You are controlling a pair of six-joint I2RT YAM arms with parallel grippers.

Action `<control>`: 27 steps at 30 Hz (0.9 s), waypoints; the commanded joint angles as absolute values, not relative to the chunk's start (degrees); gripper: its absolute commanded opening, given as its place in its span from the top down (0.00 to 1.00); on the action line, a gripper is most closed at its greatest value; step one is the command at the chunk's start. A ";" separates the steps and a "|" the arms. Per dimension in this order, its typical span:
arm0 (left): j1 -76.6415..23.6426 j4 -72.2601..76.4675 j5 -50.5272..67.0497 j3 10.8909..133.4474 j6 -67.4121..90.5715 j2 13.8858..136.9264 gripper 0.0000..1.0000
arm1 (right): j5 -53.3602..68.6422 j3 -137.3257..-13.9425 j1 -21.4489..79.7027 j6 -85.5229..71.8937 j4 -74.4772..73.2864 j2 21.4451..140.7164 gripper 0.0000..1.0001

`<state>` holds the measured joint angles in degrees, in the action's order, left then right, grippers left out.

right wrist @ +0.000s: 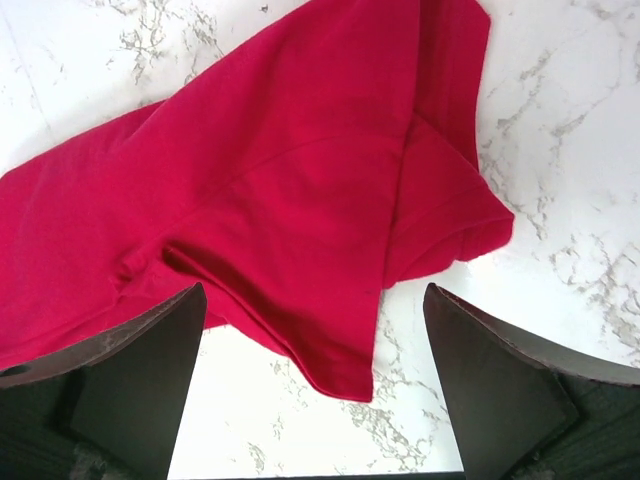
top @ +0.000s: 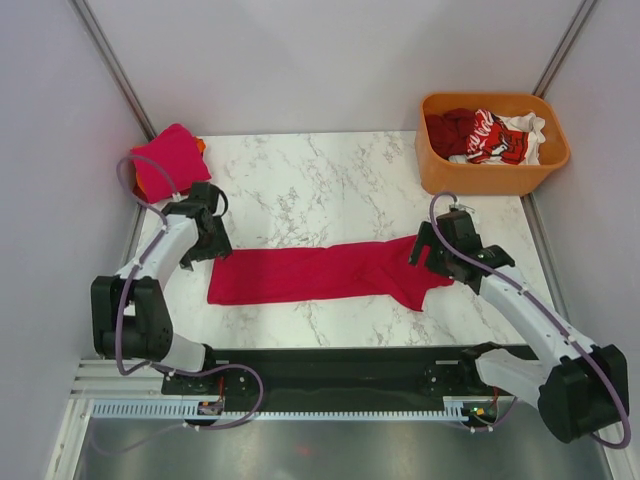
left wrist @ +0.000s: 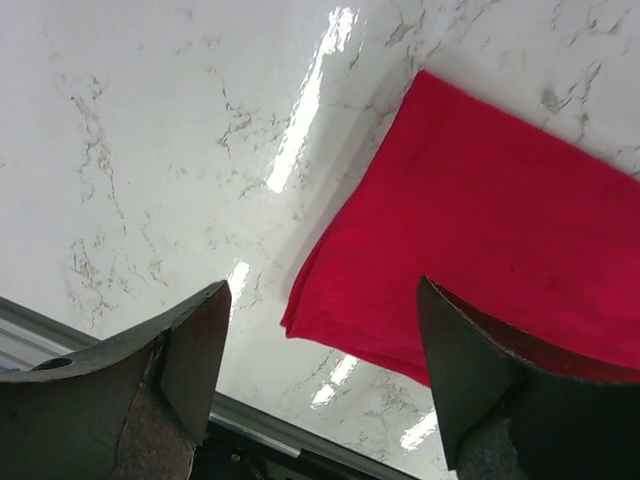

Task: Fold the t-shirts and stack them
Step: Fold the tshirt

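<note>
- T-shirt (top: 320,272) is lying flat on the table (top: 330,180) between the two grippers, folded lengthwise into a narrow crimson band. Its long axis is running left to right, parallel to the near edge.
- The squared-off end is pointing left and a sleeve is flaring out at the right, so the neck end is probably facing right.
- Left gripper (left wrist: 320,300) is hovering at the left end, jaws standing wide apart and holding nothing.
- Right gripper (right wrist: 312,300) is hanging over the sleeve end, jaws likewise spread and empty.
- Judgement: with one gripper at each end, the band is lying ready for an end-to-end fold.
- Farther back, a folded pile (top: 170,160) is sitting in the far left corner, likely the stacking spot.
- The tub (top: 440,175) at far right is holding loose shirts (top: 485,135) waiting their turn.
</note>
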<state>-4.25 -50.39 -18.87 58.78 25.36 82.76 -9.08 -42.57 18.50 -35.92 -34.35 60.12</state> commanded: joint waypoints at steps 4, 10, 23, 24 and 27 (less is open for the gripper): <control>-4.13 -48.96 -16.44 63.01 28.65 89.55 0.19 | -4.75 -43.95 13.90 -36.65 -27.43 68.54 0.02; -4.13 -48.34 -15.38 65.56 29.53 96.14 0.19 | -1.15 -40.78 8.26 -36.83 -22.86 73.56 0.02; -4.13 -46.68 -12.92 65.83 32.96 105.64 0.83 | 4.48 -38.23 8.09 -37.97 -12.57 86.56 0.74; -4.13 -46.67 -13.01 65.83 32.78 105.99 0.98 | 4.66 -39.71 8.00 -37.88 -11.87 88.49 0.81; -3.69 -46.50 -9.95 64.17 34.18 106.00 0.98 | 3.96 -45.32 8.00 -37.27 -11.86 93.49 0.94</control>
